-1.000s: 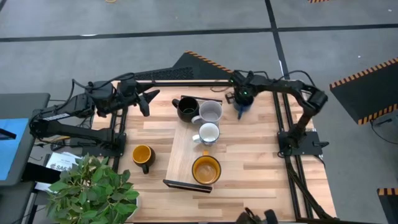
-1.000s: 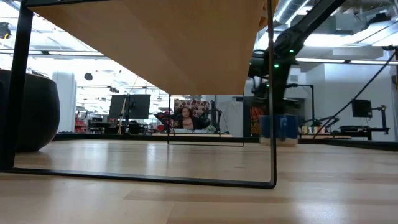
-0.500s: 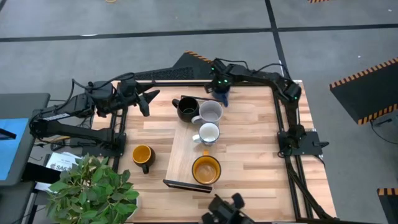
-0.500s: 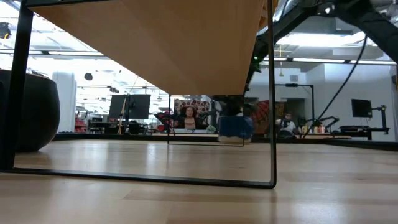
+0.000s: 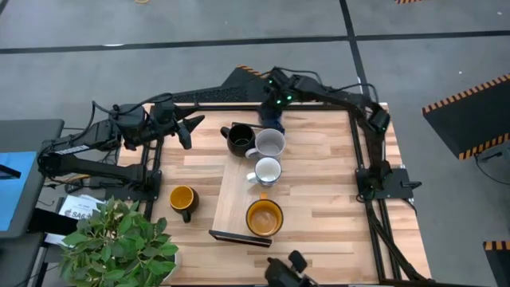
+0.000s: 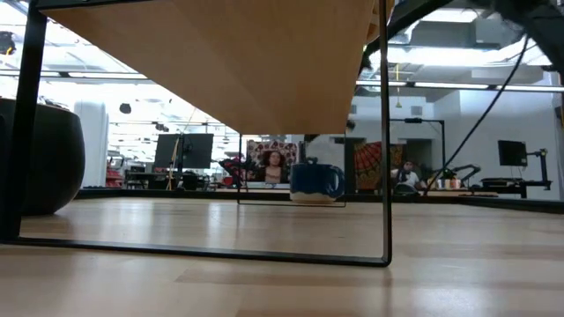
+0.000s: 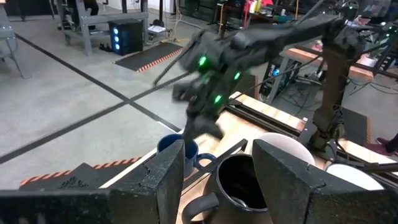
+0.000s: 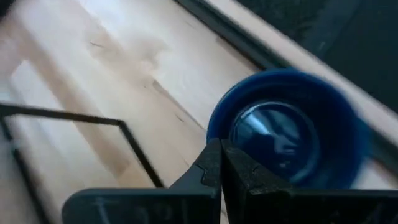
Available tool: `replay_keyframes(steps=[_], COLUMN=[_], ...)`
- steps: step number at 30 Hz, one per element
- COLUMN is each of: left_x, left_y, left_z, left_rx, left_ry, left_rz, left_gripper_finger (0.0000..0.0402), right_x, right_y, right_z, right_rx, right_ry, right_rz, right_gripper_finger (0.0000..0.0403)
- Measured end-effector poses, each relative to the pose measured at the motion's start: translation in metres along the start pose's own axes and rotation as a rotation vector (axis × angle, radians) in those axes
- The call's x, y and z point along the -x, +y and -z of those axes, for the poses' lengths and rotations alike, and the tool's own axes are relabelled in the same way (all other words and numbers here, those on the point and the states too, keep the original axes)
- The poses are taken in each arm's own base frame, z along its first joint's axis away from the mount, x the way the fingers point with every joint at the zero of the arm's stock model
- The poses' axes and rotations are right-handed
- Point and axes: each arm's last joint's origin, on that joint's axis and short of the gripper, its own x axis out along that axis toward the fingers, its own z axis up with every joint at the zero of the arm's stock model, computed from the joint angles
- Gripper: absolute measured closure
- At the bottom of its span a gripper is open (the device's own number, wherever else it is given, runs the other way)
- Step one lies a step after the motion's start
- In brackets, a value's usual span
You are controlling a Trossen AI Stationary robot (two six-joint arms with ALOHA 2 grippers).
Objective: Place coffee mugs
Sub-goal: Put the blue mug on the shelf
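The dark blue mug (image 5: 268, 121) stands upright on its base near the table's far edge, just behind the pale grey mug (image 5: 271, 143); the low view shows the blue mug (image 6: 315, 179) free of any finger. My right gripper (image 5: 274, 101) hovers above it, shut (image 8: 221, 147), with the mug's mouth (image 8: 286, 132) just beyond its tips. The black mug (image 5: 239, 139), the white mug (image 5: 267, 170) and a yellow-orange mug (image 5: 264, 217) sit on the board. A second yellow-orange mug (image 5: 182, 198) stands left of it. My left gripper (image 5: 190, 129) waits open at the far left.
The long light wooden board (image 5: 233, 190) runs from near to far through the table's middle, with dark end brackets (image 5: 239, 237). A potted plant (image 5: 119, 243) overhangs the near left corner. Bare tabletop lies to the right of the board (image 5: 327, 183).
My right gripper pushed the blue mug along the far edge toward the table's left, from the far right to behind the grey mug. It left the mug on its base and rose a little. The left arm kept still.
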Motion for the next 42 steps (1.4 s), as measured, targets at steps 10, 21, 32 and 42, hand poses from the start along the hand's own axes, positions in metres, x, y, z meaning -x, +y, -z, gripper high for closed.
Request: replay_keyframes(steps=[10, 21, 32, 42], left_x=[-0.017, -0.139, -0.215, -0.201], left_y=[0.004, 0.071, 0.121, 0.118], left_z=[-0.004, -0.038, -0.017, -0.021], left_rx=[0.033, 0.087, 0.138, 0.129], left_ry=[-0.06, 0.123, 0.283, 0.305], left_rz=[-0.201, -0.149, -0.234, -0.293], left_gripper_finger=[0.0229, 0.0392, 0.0401, 0.0401], right_x=[0.073, 0.086, 0.012, -0.051], right_y=[-0.026, -0.034, -0.067, -0.092], right_z=[0.03, 0.094, 0.083, 0.088], right_rx=[-0.007, -0.105, -0.373, -0.557], right_ry=[-0.026, -0.014, -0.156, -0.142], right_rz=[0.155, 0.126, 0.116, 0.096], right_gripper_finger=[0.0382, 0.0382, 0.0382, 0.0382])
